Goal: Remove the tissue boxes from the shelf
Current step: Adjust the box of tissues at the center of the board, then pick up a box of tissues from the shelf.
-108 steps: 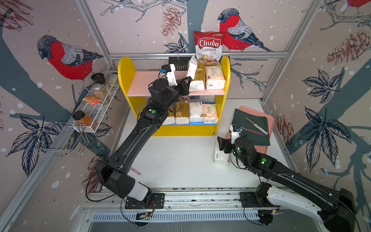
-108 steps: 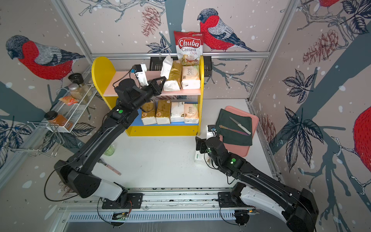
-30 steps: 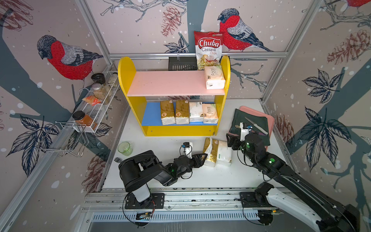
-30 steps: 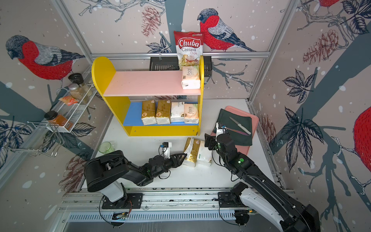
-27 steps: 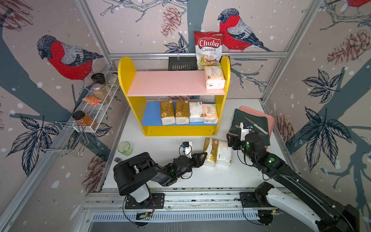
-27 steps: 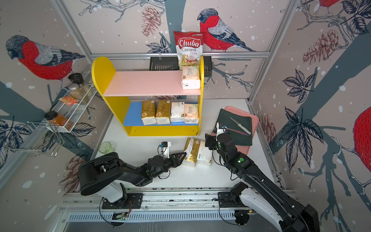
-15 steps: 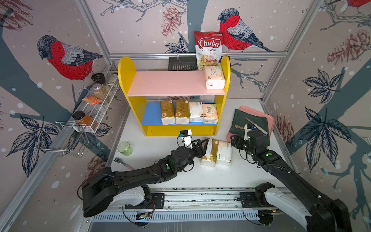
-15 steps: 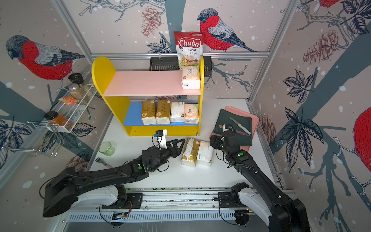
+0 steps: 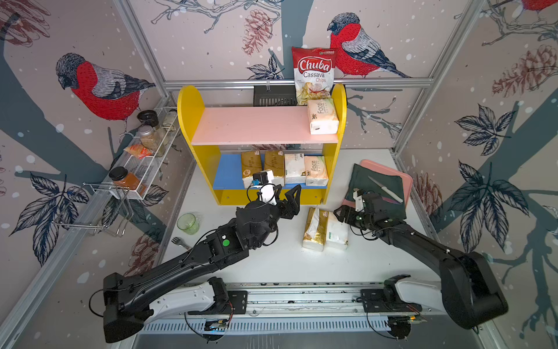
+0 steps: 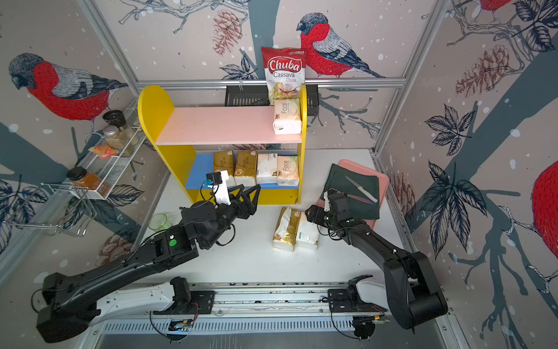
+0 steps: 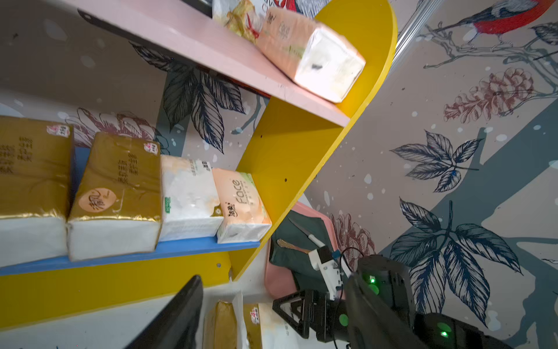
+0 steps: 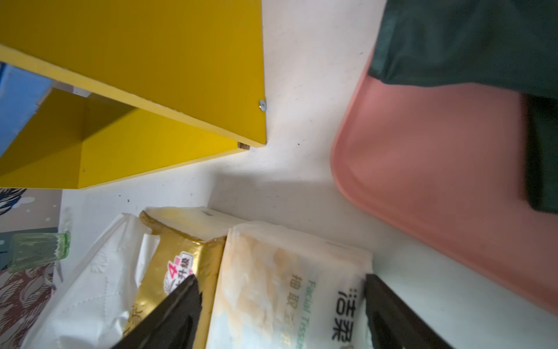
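Note:
The shelf point(image 9: 262, 196) has yellow sides, a pink upper board and a blue lower board. One peach "Face" tissue box point(image 9: 322, 116) lies on the upper board. On the lower board stand two gold tissue boxes point(image 9: 252, 164), a white one point(image 9: 294, 167) and a Face one point(image 9: 315, 169). A gold box point(image 9: 314, 229) and a white box point(image 9: 337, 231) lie on the table. My left gripper point(image 9: 288, 192) is open and empty before the shelf's lower front; both fingers show in its wrist view. My right gripper point(image 9: 341, 213) hangs open over the white box point(image 12: 287, 287) on the table.
A pink tray point(image 9: 406, 184) with a dark green cloth point(image 9: 377, 185) and a knife point(image 9: 386, 190) sits at the right. A green cup point(image 9: 187, 223) and a fork point(image 9: 179, 241) lie at the left. A wire rack point(image 9: 142, 163) hangs on the left wall. A Chuba chips bag point(image 9: 314, 75) stands behind the shelf.
My left arm has lifted away from the gold box on the table and moved toward the shelf, its jaws wider apart. My right gripper has come down and turned.

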### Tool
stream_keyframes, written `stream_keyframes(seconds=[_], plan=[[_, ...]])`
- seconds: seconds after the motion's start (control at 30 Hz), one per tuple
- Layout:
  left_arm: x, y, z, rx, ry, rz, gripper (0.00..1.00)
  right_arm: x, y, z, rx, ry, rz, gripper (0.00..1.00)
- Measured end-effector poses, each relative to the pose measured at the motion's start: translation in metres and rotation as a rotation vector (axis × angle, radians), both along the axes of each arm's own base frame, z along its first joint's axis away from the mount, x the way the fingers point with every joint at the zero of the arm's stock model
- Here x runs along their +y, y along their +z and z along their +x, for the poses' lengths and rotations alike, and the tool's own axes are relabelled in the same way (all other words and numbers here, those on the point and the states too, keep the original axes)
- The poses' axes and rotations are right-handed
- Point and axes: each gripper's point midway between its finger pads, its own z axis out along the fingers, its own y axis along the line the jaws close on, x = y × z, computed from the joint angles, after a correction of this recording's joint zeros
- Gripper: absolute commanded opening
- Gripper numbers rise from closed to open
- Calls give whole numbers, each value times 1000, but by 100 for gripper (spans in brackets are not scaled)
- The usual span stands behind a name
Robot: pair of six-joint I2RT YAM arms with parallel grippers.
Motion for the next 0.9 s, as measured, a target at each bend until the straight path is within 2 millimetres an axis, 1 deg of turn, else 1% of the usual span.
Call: stream_keyframes(seconds=[0.13, 0.27, 0.37, 0.43, 0.5, 0.63, 0.7, 0.77, 0.87, 0.9], plan=[[4, 38, 2, -60, 22, 18, 77, 13, 0, 2, 7, 42, 41, 86], [-5, 64, 9, -98, 17, 49, 77, 16, 3, 1, 11, 44, 63, 86], [-14, 87, 22, -117, 1, 56, 77, 13, 18, 3, -36, 30, 67, 86], [-18, 105, 39, -128, -13, 40, 75, 8, 37, 6, -95, 9, 74, 87], [-21, 118, 56, -134, -16, 34, 72, 1, 52, 10, -144, -22, 67, 87], [-30, 146, 90, -152, -88, 2, 65, -7, 72, 12, -185, -53, 57, 87], [-31, 159, 110, -145, -108, -34, 60, -9, 77, 11, -193, -56, 54, 87], [-40, 170, 126, -144, -152, -57, 58, -11, 78, 9, -191, -58, 47, 87], [-60, 175, 145, -113, -248, -86, 54, -15, 76, 6, -188, -60, 29, 87], [-64, 173, 154, -97, -263, -93, 53, -16, 76, 5, -187, -61, 29, 87]])
